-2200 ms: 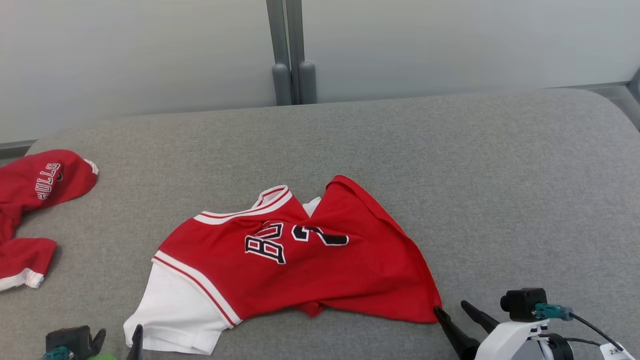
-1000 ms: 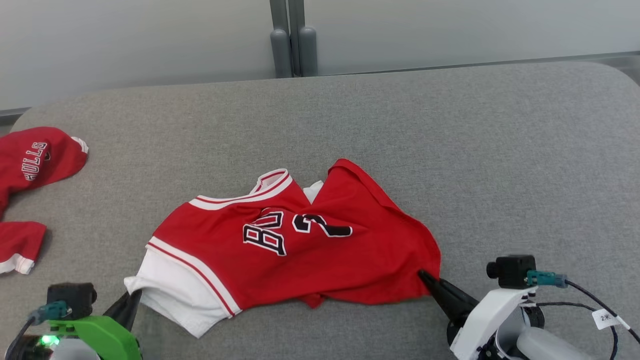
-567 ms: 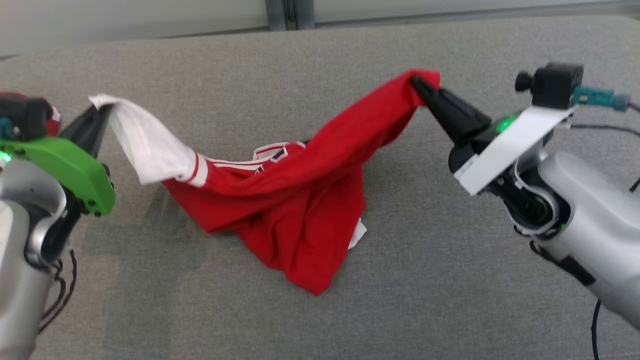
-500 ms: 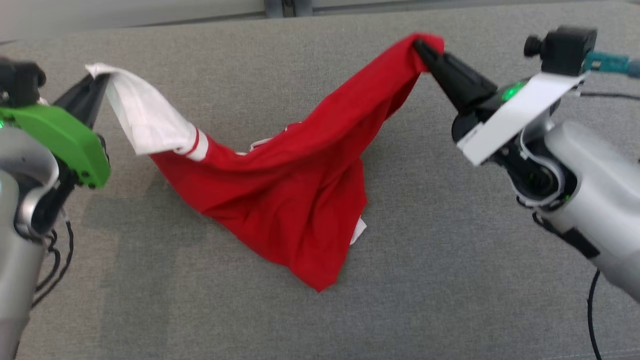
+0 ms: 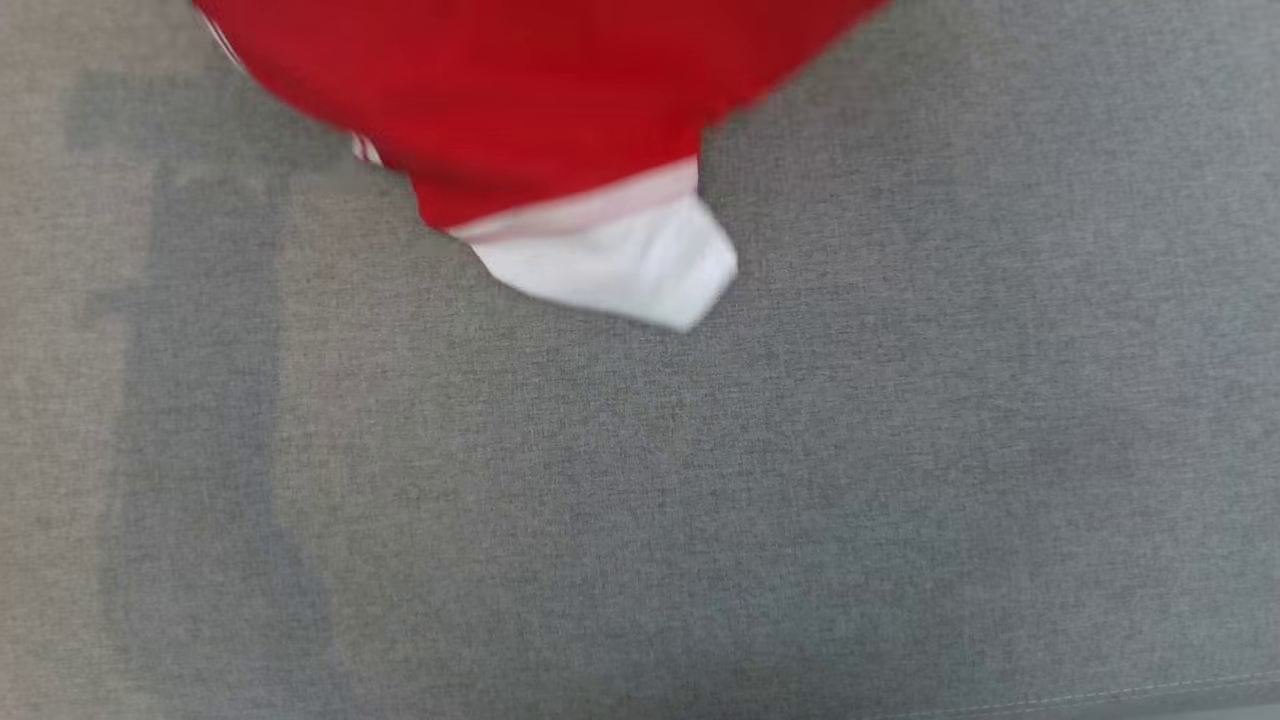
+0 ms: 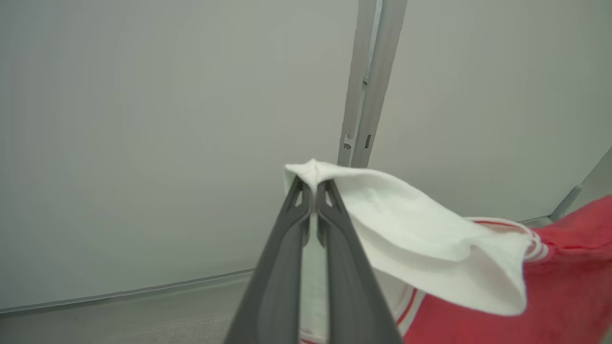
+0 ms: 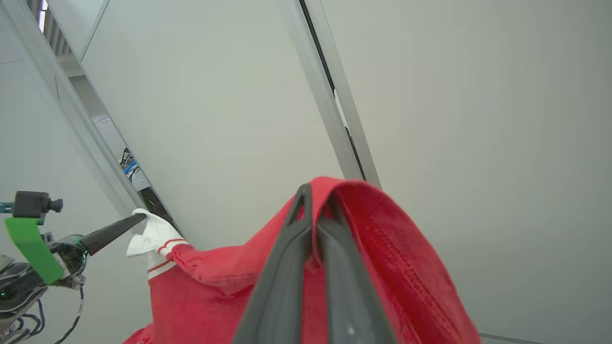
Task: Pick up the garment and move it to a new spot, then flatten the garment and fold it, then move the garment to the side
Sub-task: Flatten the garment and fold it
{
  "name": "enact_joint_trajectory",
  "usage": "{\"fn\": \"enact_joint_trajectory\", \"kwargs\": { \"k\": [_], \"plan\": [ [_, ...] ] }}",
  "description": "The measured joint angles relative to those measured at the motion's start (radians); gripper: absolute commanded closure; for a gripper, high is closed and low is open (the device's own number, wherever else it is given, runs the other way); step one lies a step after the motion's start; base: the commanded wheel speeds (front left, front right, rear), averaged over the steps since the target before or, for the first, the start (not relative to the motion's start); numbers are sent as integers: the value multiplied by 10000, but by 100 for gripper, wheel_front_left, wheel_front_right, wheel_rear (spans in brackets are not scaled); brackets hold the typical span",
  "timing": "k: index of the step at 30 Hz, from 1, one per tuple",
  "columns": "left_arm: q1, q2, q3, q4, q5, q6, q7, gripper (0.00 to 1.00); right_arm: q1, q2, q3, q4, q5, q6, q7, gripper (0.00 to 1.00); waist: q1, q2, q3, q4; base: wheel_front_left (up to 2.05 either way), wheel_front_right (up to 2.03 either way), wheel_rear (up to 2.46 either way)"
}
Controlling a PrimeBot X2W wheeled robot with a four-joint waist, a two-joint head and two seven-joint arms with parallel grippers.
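Left wrist view: left gripper [image 6: 313, 184] jaws are pressed together on a white corner of the garment [image 6: 420, 239]. A little cloth pokes out past the tips, then drapes off to the right, white giving way to striped trim and red. Behind it are a pale wall [image 6: 143, 143] and a grey upright post [image 6: 366, 95].

Right wrist view: right gripper [image 7: 315, 198] jaws are likewise closed, pinching a red hemmed edge of the garment [image 7: 406, 267], which folds over both fingers. From there the cloth sags leftward to the left gripper [image 7: 136, 220], which holds the white corner (green bracket [image 7: 28, 248] behind its fingers). The garment hangs slung between the two grips.

Head view: blurred. The lower part of the garment [image 5: 520, 90] hangs in from the top edge, red with white at its lowest point, over the grey cushion [image 5: 800, 500]. Cannot tell whether the white tip touches the cushion.
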Motion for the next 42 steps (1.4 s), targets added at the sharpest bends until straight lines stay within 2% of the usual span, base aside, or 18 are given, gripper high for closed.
{"fn": "enact_joint_trajectory", "kwargs": {
  "k": [6,12,16,23,30,36,42],
  "plan": [
    [-1320,-92,-69,767,-456,0,-405,100,-1097,-527,299,40,-25,0,-324,100,-2,0,65,-81,0,0,0],
    [-1145,217,-1206,612,-869,0,-42,100,-1020,-767,1170,82,159,0,-182,100,-3,0,-425,-162,0,0,0],
    [-118,594,-2140,499,-1089,0,366,100,-129,-993,1873,90,535,0,-54,100,-3,0,-802,-171,0,0,0],
    [2538,1446,-3739,58,-2188,-2,2019,100,2322,-1367,3586,-353,1440,0,746,100,-4,0,-1801,-106,0,0,0],
    [5516,2464,-4606,-1406,-3724,38,3843,100,4474,-1866,4614,-1375,2228,0,1971,100,-4,0,-3013,-29,0,0,0],
    [7474,3457,-5022,-3241,-4794,763,5074,100,6034,-2368,4872,-1747,2290,0,3258,100,-4,0,-3904,-1,0,0,0],
    [9051,4412,-5331,-5285,-5618,1666,5672,100,7334,-3060,4924,-2057,2443,0,4581,100,-5,0,-4465,-22,0,0,0]
  ]
}}
